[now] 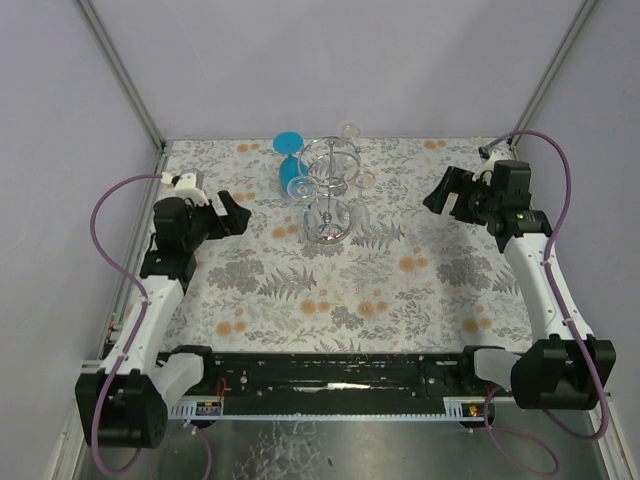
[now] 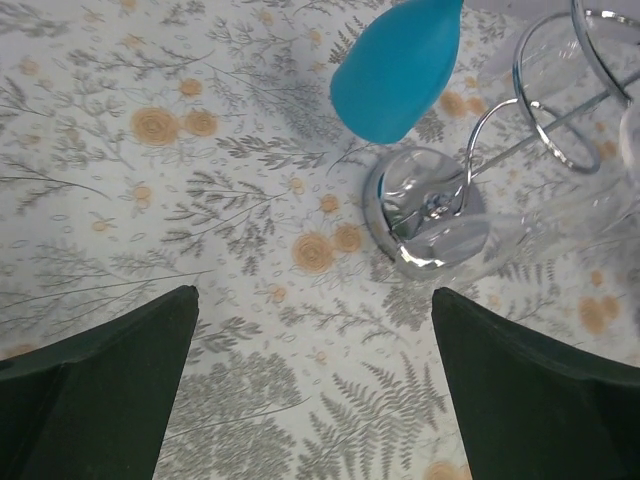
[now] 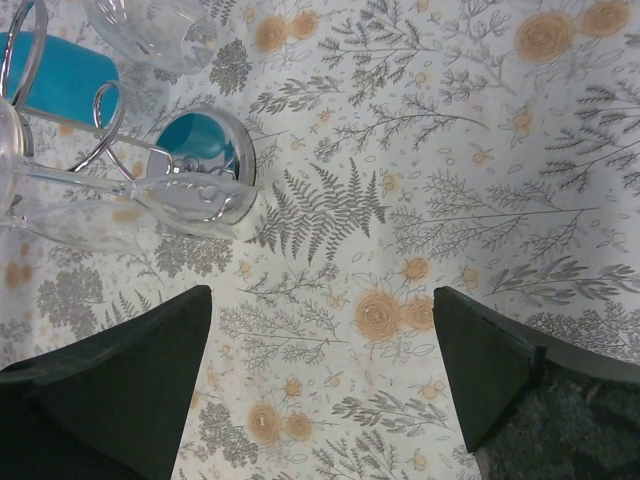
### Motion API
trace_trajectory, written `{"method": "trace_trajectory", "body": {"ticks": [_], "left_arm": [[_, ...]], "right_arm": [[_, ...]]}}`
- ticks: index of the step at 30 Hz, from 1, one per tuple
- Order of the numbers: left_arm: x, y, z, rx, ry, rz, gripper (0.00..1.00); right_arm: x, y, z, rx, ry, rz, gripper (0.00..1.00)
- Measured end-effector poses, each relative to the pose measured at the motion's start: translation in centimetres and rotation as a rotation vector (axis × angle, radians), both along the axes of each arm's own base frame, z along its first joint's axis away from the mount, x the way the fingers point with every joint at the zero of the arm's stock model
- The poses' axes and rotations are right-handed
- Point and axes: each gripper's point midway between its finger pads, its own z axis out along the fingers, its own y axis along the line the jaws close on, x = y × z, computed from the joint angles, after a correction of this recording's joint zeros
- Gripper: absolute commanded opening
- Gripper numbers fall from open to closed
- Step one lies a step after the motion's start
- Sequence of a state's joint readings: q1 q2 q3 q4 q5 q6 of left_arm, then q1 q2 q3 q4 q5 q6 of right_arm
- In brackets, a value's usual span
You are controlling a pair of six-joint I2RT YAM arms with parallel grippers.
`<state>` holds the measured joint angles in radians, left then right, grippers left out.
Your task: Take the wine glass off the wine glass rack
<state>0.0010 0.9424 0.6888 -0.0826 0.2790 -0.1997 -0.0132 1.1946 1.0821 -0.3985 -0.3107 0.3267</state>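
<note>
Dark fingers [image 2: 100, 390] of the left gripper [image 2: 312, 295] filled the lower corners of the left wrist view, spread wide with nothing between them. The right gripper [image 3: 322, 292] showed the same in its own view, fully parted and empty. Seen from above, the left gripper [image 1: 232, 212] hung just left of the wine glass rack [image 1: 328, 190], and the right gripper [image 1: 445, 190] stood farther off on the other side. Both faced inward, and neither touched anything. The rack stood on its round chrome base [image 2: 425, 225] at the far middle of the floral-patterned table [image 1: 300, 290]. Its looped rings carried a blue wine glass [image 1: 289, 165] on the left and clear wine glasses [image 1: 300, 188] around the post, all hanging foot-up. Which of these was meant could not be told. The step in hand was judged to be the approach, with no grasp yet made and the task barely begun. The next move would probably call for the nearer left arm to close on one glass at its stem or bowl. It would then have to draw the foot out through the open side of its ring rather than lift straight up, without tipping the light rack or knocking the neighbouring glasses.
</note>
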Motion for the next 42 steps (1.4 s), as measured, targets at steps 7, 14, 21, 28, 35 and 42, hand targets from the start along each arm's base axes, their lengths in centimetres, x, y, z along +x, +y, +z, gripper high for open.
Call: {"method": "trace_trajectory", "body": {"ticks": [7, 14, 21, 28, 35, 42], "left_arm": [[4.0, -1.6, -0.1, -0.139, 0.099, 0.018, 1.00], [8.0, -5.5, 4.4, -0.235, 0.082, 0.011, 1.00], [11.8, -5.8, 4.5, -0.418, 0.165, 0.095, 0.96], [13.9, -5.1, 2.0, -0.620, 0.299, 0.145, 0.81], [15.7, -6.3, 4.9, -0.760, 0.277, 0.082, 0.66], [16.2, -7.3, 7.4, -0.841, 0.246, 0.022, 0.59]], "right_arm": [[0.3, 0.5, -0.2, 0.046, 0.033, -0.003, 0.99], [0.3, 0.6, 0.2, 0.057, 0.031, -0.012, 0.99], [-0.4, 0.6, 0.6, 0.065, 0.036, -0.022, 0.99], [-1.3, 0.3, 1.2, 0.053, 0.029, -0.037, 0.99], [-1.5, 0.2, 1.0, 0.047, 0.048, -0.041, 0.99], [-0.8, 0.1, 1.7, 0.037, 0.041, -0.038, 0.99]]}}
